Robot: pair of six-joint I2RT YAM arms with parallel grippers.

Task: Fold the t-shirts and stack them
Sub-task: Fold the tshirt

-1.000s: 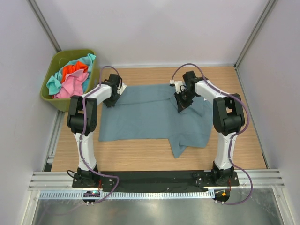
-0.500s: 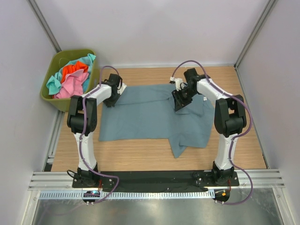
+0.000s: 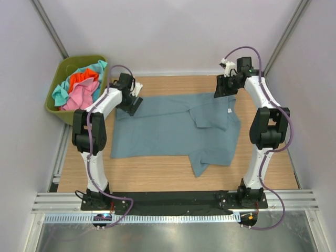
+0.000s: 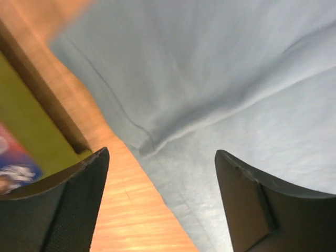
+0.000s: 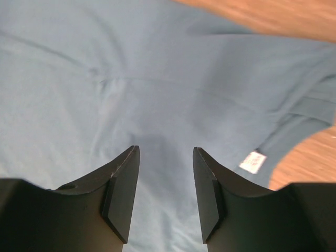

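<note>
Slate-blue cloth t-shirt [image 3: 173,128] sits under both sets of jaws, and both are spread with nothing in them. The left gripper [image 4: 160,157] is at its far-left corner, the right gripper [image 5: 165,152] near its far-right corner. The shirt lies mid wooden table [image 3: 157,173], right side folded in. A heap of pink, orange-red and turquoise shirts [image 3: 79,86] fills the olive-green plastic bin [image 3: 56,109] off the far-left corner.

The slate-blue t-shirt [image 3: 173,128] lay spread flat across the middle of the wooden table [image 3: 157,178], its long side running left to right. Its left part was smooth, with a strip folded over along the far edge. Toward the right, a flap was folded over on top, with creases around it, and a small white label [image 3: 229,111] showed near the far right corner. One sleeve stuck out toward the near edge. The pink t-shirt [image 3: 79,97], orange-red t-shirt [image 3: 85,79] and turquoise t-shirt [image 3: 59,94] lay crumpled together in the olive-green bin [image 3: 79,59] at the far left.
</note>
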